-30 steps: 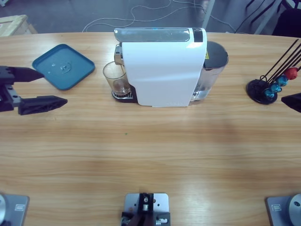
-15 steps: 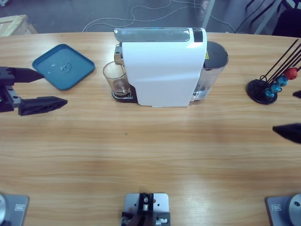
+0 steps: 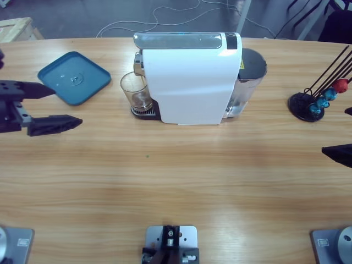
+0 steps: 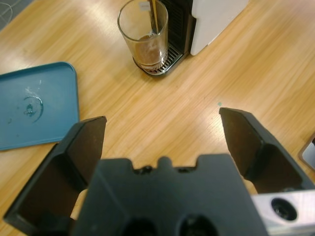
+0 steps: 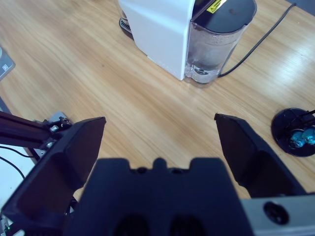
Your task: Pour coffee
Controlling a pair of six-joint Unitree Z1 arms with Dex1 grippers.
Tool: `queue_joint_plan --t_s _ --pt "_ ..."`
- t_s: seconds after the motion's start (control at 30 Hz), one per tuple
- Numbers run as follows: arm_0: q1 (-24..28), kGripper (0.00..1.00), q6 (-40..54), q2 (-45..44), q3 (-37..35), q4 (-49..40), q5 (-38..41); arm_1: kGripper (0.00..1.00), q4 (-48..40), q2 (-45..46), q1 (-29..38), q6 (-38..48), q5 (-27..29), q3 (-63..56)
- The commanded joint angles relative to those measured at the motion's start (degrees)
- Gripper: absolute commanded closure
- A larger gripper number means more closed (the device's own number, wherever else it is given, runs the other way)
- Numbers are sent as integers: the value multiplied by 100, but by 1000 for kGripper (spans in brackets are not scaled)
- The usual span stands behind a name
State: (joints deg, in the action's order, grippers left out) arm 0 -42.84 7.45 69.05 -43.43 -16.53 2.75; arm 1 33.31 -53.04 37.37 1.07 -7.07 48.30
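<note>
Coffee (image 4: pixel 149 46) lies as a shallow brown layer in the upright glass (image 3: pixel 135 91), mouth up, on the drip grille of the white coffee machine (image 3: pixel 192 82); a thin stream runs down into it. The left claw (image 3: pixel 47 105) is spread wide, empty, by the blue tray (image 3: pixel 74 77), nudged slightly toward the glass since a second ago. The right claw (image 5: pixel 160 142), wide open, sits at the worktop (image 3: pixel 176 181) edge, shifted a few centimetres toward the front and turned.

Bright even light, soft faint shadows
</note>
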Motion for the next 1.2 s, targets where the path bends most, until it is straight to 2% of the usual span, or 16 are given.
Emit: queue_joint_plan --t_s 0.03,0.17,0.27,0.33,0.47,0.53,0.6,0.73,0.9,1.2 --pt "-32 0 54 474 27 -69 41 0 -12 -65 -90 135 106 -177" --pt "74 0 131 259 19 -47 201 0 44 -251 -90 165 215 -30" --pt "258 0 936 124 77 149 704 0 44 -351 -90 165 215 32" --pt "576 0 1546 277 64 323 1214 0 107 -381 -90 165 215 83" --pt "1775 0 2347 775 -48 497 2718 0 290 -430 -90 162 250 193" --pt "2102 0 2521 1098 -71 802 3012 0 331 -474 -90 148 250 206" --pt "2148 0 2750 1594 -131 1173 3019 0 339 -534 -88 148 250 206" --pt "2106 0 3198 2311 -393 1261 3079 0 346 -655 -90 100 259 197" --pt "2086 0 3263 2856 -565 1616 3337 0 394 -733 -91 51 299 183" --pt "1837 0 3260 3594 -1112 1680 3469 0 603 -529 -130 51 329 188"
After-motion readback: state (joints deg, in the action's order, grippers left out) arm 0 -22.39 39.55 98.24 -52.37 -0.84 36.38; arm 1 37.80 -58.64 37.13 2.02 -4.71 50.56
